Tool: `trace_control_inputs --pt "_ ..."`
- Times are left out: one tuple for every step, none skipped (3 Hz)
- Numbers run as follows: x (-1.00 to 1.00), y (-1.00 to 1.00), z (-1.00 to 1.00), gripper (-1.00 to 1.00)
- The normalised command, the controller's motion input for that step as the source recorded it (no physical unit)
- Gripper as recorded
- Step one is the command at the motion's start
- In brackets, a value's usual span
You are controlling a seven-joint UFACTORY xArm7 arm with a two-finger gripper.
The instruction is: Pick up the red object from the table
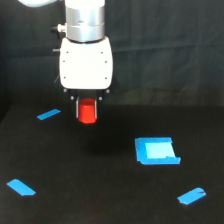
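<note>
The red object is a small bright red-orange block held between the dark fingers of my gripper, just under the white gripper body. The gripper is shut on it. The block hangs slightly above the black table, and a faint shadow lies on the surface beneath it. The fingers are mostly hidden beside the block.
A blue square patch lies on the table toward the exterior view's right. Blue tape strips lie at the left rear, the front left and the front right. A black backdrop stands behind the arm.
</note>
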Motion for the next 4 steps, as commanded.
trace_control_inputs --pt "0.03 0.01 -0.05 -1.0" --pt "0.1 0.02 0.11 -1.0" --pt "0.07 0.05 0.15 -0.99" --pt "0.0 0.03 0.15 -0.97"
